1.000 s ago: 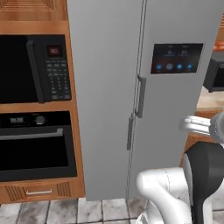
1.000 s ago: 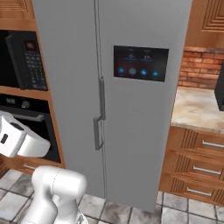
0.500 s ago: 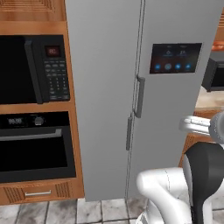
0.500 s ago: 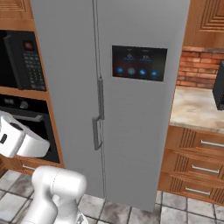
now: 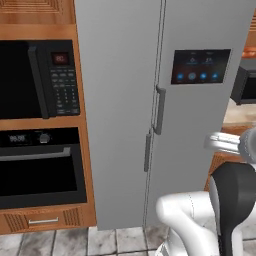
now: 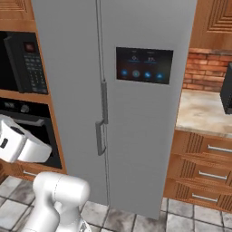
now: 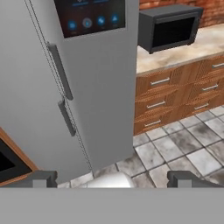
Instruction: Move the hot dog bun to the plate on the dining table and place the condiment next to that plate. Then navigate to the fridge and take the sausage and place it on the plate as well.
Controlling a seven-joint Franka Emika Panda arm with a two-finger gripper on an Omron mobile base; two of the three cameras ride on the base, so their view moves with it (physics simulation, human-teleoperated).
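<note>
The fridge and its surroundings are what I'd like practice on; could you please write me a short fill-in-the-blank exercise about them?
1. Both doors of the fridge are ____.
2. The dark control panel sits on the fridge's ____ door.
3. The fingers of the hand stand wide apart, holding ____.
4. The oven sits directly below the ____.

Missing words: shut; right; nothing; microwave

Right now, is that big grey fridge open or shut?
Shut. Both doors of the fridge lie flush, with just a thin seam between them beside the two handles, and none of its inside shows.
</note>
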